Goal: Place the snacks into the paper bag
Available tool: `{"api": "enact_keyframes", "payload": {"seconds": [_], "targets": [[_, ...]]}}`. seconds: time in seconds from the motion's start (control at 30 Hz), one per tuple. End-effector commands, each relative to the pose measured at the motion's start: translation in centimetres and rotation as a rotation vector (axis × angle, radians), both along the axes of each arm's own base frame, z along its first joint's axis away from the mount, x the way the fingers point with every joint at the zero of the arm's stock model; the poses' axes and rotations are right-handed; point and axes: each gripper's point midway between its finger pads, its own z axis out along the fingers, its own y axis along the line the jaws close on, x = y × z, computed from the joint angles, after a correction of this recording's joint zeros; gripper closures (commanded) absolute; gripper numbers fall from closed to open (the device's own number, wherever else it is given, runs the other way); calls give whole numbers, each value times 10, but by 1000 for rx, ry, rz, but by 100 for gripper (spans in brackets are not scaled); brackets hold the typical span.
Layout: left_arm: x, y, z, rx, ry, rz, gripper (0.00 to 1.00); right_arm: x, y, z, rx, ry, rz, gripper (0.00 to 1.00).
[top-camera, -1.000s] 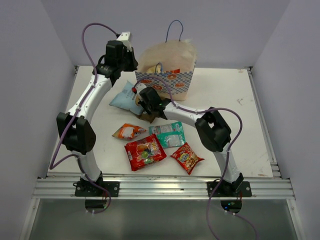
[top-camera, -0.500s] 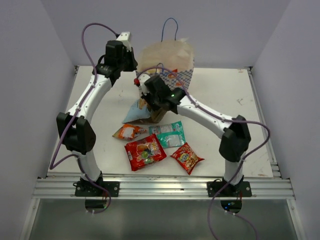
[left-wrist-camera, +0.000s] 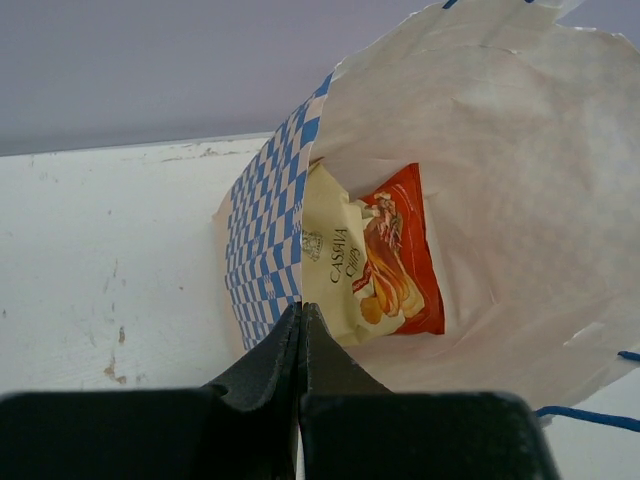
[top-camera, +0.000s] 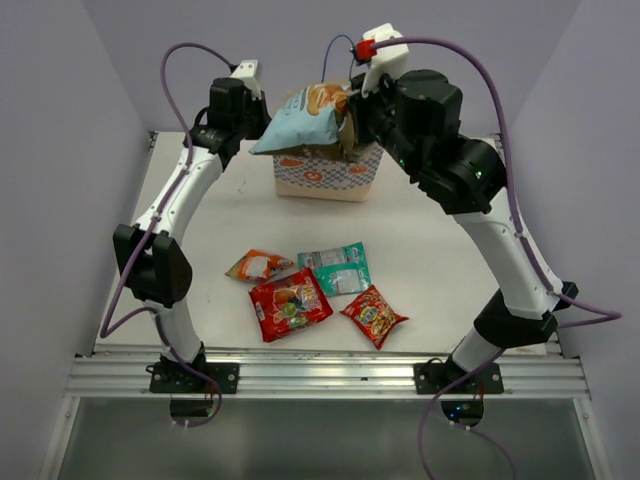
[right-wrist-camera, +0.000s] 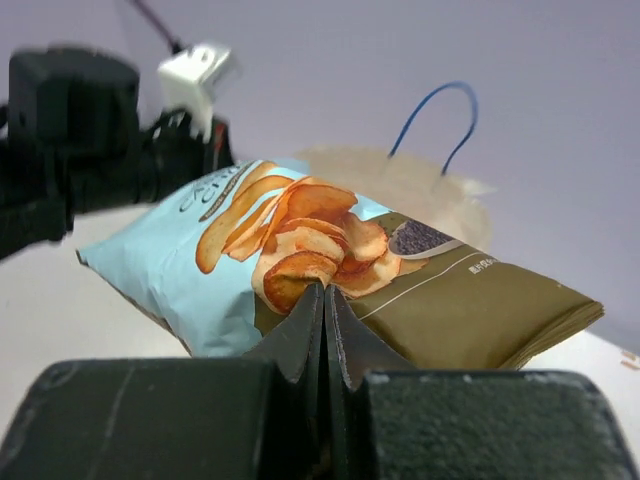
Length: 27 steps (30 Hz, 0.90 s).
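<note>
Top view: light blue packet [top-camera: 300,127] is covering the mouth of the paper bag [top-camera: 326,176], so the bag interior isn't showing. Right wrist: same packet is blocking most of the bag, the rim behind it is blurring out, and so is the left arm [right-wrist-camera: 70,140] beside the bag. Left wrist: bag is running off the top and right edges. The cream-and-red packet [left-wrist-camera: 372,262] inside the bag is tucking its lower-left corner behind the bag's checked wall and the left gripper [left-wrist-camera: 300,315].
</note>
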Motion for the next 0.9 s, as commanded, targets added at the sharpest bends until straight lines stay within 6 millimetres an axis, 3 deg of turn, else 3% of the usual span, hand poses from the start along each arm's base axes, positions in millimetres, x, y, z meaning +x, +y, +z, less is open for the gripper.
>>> {"api": "enact_keyframes", "payload": {"seconds": [0.0, 0.13, 0.23, 0.3, 0.4, 0.47, 0.63, 0.87], "targets": [[9, 0, 27, -43, -64, 11, 100, 38, -23, 53, 105, -180, -134, 100], [8, -4, 29, -61, -65, 6, 100, 89, -35, 64, 191, -240, -172, 100], [7, -3, 29, -68, -59, 9, 100, 139, -39, 38, 221, -204, -182, 100], [6, -3, 27, -70, -53, 10, 100, 175, -42, 6, 238, -147, -201, 100], [6, -4, 28, -74, -55, 7, 100, 203, -39, -39, 221, -65, -205, 100], [7, -5, 30, -80, -60, 2, 100, 211, -33, -71, 196, 0, -190, 100], [10, -8, 25, -92, -47, -2, 100, 219, -12, -116, 206, 101, -126, 100], [14, -12, 21, -108, -44, -8, 100, 197, 15, -114, 233, 139, -35, 100]]}}
